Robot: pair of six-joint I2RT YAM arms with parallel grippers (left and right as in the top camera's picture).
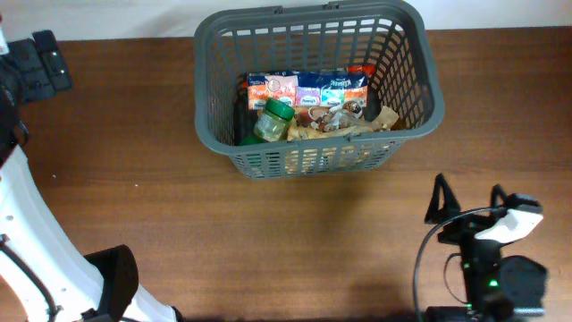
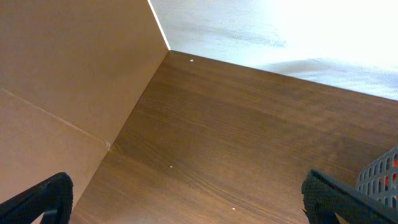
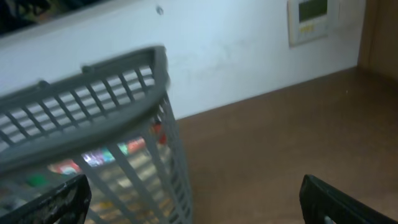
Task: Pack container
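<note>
The container, a large dark grey slotted basket [image 1: 407,54], stands at the far middle of the table. It holds a row of colourful cartons [image 1: 308,89], a green-lidded jar [image 1: 273,121] and crinkled packets [image 1: 357,125]. My left gripper [image 1: 45,64] is open and empty at the far left, well away from the basket; the left wrist view [image 2: 186,208] shows only a basket corner [image 2: 382,177]. My right gripper [image 1: 468,201] is open and empty, near the front right, a little in front of the basket's right corner [image 3: 93,93]. In the right wrist view its jaws [image 3: 193,205] hold nothing.
The brown wooden table [image 1: 268,241] runs wide in front of the basket. A brown cardboard wall [image 2: 62,74] stands by the table's left side. A white wall with a small panel [image 3: 313,18] lies behind the table.
</note>
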